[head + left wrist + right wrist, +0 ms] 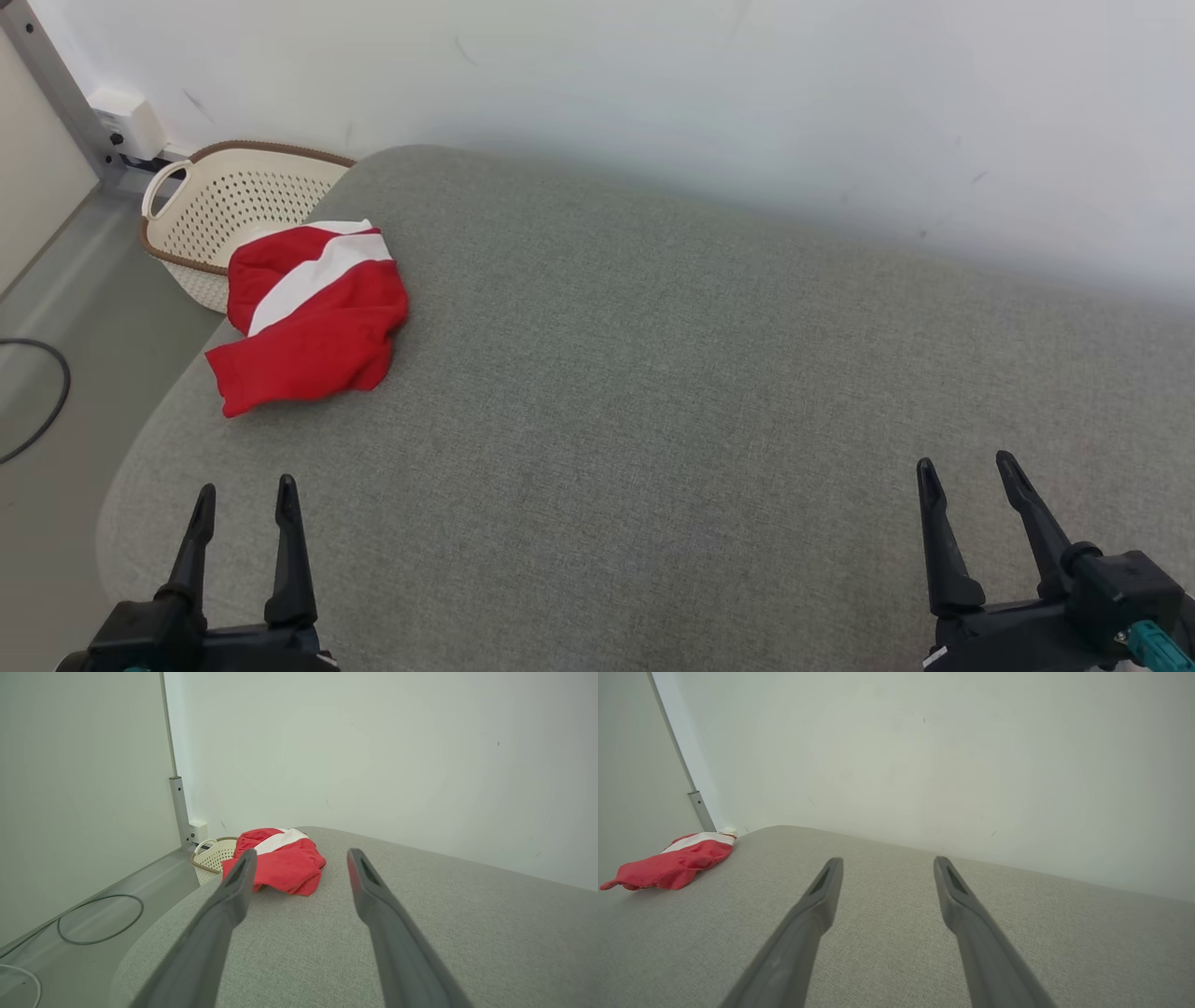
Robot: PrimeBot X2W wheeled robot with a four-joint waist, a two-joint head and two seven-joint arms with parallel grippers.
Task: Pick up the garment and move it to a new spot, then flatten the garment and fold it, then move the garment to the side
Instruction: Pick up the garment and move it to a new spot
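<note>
Plain white wall (pixel 653 84) at back, grey cloth-covered desk (pixel 653 373) with rounded corners taking most of the head view. Left tool (pixel 247 483) at lower left, fingers spread wide, nothing between them, hovering over the near desk edge. Right tool (pixel 965 459) at lower right, also spread and empty, above bare cloth. Neither touches anything.

Outward from the left tool: red garment (pixel 313 317) with a white stripe, crumpled in a loose heap near the far-left corner of the desk, well apart from both tools. One flap sticks out toward the near-left edge. In the left wrist view it sits straight ahead between the fingers; for the right tool it is far off to the left.

Beyond the garment, a cream perforated basket (pixel 233 201) with a brown rim stands on the floor (pixel 56 308) just beside the desk corner. A dark cable (pixel 37 411) loops on the floor at left.

Handling, judged: light, soft, limp, will drape and bunch, not fragile. Cloth on cloth may drag a bit. Best pinch looks like the raised fold at the top of the heap or the protruding flap; left tool is the closer one. Task not yet begun.
</note>
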